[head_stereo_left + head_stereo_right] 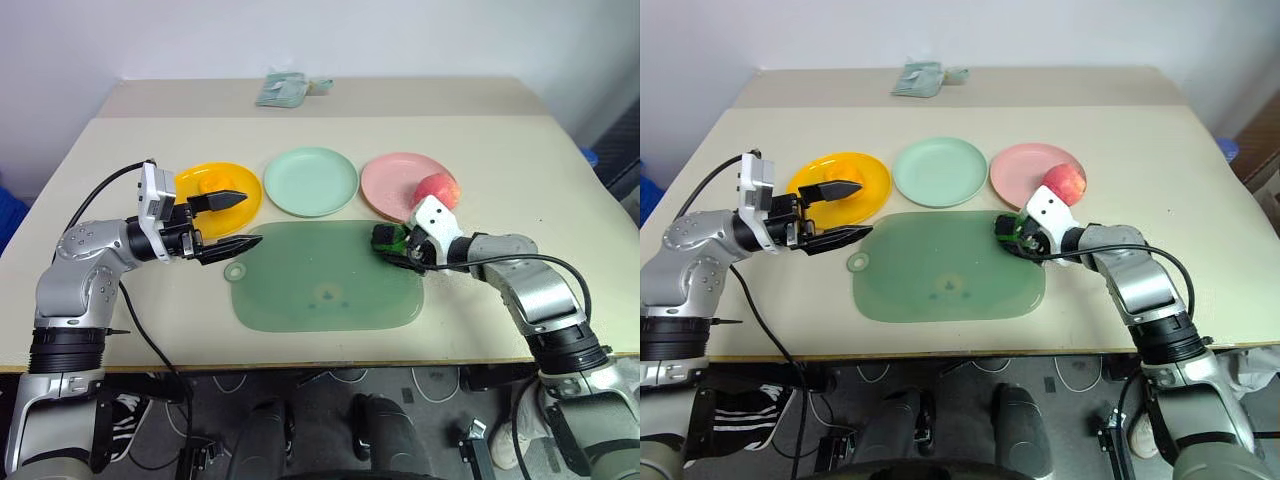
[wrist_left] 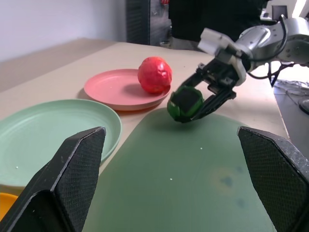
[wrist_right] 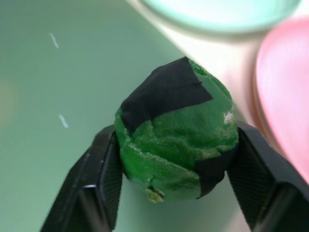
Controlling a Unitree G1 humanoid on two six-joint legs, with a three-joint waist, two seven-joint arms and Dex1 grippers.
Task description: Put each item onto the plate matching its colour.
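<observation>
My right gripper (image 1: 392,245) is shut on the dark green vegetable (image 3: 176,130), one finger pressing each side, at the right edge of the translucent green mat (image 1: 320,285). The pink-red apple (image 1: 437,188) sits on the pink plate (image 1: 392,178) just behind it. On the yellow-orange plate (image 1: 250,190) lies the orange fruit (image 1: 213,183). My left gripper (image 1: 250,220) hangs open beside that plate's near edge, pointing toward the mat, with nothing between its fingers. The mint green plate (image 1: 311,181) between the other two holds nothing.
A small pale green packet (image 1: 285,90) lies at the table's far edge. The mat has a round tab (image 1: 236,272) at its left corner. Bare tabletop extends to the left and right of the plates.
</observation>
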